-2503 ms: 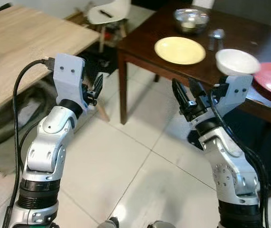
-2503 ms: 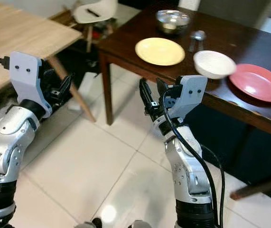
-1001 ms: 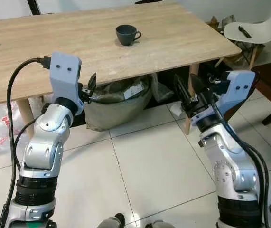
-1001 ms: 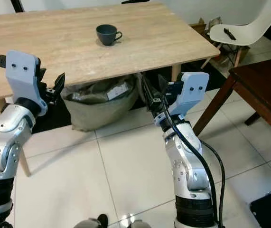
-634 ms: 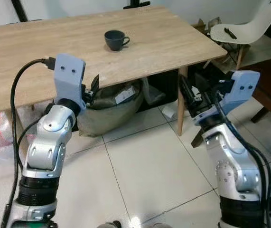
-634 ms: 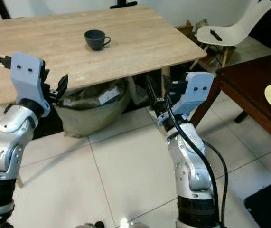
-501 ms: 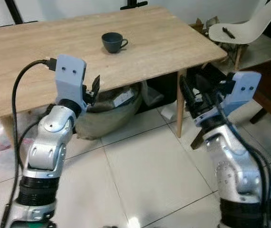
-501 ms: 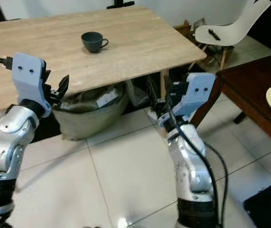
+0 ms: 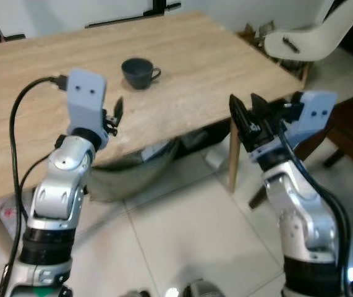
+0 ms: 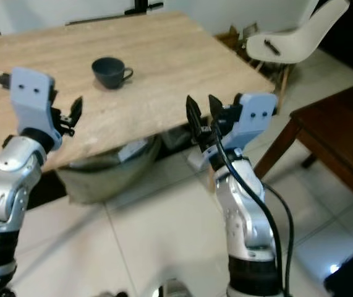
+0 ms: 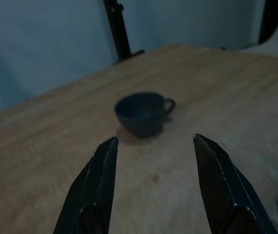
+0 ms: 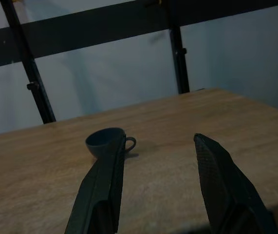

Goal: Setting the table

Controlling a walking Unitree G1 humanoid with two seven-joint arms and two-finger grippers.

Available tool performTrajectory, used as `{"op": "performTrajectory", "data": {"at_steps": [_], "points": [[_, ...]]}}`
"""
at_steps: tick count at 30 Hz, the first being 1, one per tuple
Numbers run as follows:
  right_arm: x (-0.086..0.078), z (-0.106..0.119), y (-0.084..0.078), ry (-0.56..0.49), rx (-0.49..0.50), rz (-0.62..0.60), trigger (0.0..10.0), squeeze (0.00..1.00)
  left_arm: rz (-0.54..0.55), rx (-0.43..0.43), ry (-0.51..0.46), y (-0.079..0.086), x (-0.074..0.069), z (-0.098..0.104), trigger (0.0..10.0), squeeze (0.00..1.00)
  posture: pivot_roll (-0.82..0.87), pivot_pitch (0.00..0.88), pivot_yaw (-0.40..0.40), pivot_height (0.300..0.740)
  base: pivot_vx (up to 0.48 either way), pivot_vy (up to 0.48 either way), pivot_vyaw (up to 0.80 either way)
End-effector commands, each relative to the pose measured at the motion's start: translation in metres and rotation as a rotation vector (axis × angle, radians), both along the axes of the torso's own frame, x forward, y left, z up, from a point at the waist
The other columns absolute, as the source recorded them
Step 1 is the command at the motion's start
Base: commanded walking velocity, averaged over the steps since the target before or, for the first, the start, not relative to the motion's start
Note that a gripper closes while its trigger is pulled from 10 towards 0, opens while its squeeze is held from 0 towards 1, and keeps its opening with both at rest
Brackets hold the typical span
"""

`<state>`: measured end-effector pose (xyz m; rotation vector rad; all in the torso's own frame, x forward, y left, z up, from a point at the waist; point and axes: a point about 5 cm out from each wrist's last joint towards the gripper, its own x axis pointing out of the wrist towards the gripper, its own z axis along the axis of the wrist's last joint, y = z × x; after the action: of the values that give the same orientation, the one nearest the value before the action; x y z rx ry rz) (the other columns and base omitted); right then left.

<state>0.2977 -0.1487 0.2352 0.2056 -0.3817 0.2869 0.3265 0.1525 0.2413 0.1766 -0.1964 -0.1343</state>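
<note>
I judge the task is only at its beginning: the small dark grey cup with a handle [image 9: 139, 72] stands alone on the light wooden table [image 9: 213, 55], and I hold my left gripper [image 11: 153, 180] and right gripper [image 10: 201, 114] raised before it, both wide open and empty.

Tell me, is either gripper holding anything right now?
Nothing is held. The left gripper and right gripper are both open and empty, short of the dark cup on the wooden table.
</note>
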Motion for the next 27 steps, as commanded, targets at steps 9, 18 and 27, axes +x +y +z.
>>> {"op": "performTrajectory", "data": {"at_steps": [9, 18, 27], "points": [[-0.001, 0.001, 0.003, -0.016, -0.028, 0.063, 10.0, 0.0, -0.004, 0.013, -0.014, 0.001, 0.0, 0.003, 10.0, 0.09, -0.09, 0.044, 0.057, 0.74, 0.48, 0.0, 0.0], [0.002, 0.002, 0.002, -0.024, -0.057, 0.079, 10.0, 0.0, -0.01, 0.024, -0.025, 0.0, 0.0, 0.004, 10.0, 0.09, -0.09, 0.045, 0.058, 0.74, 0.48, 0.0, 0.0], [0.007, -0.001, -0.012, -0.012, -0.121, 0.063, 10.0, 0.0, -0.05, 0.053, -0.02, -0.005, 0.0, 0.004, 10.0, 0.05, -0.08, 0.044, 0.059, 0.74, 0.32, 0.0, 0.0]]}}
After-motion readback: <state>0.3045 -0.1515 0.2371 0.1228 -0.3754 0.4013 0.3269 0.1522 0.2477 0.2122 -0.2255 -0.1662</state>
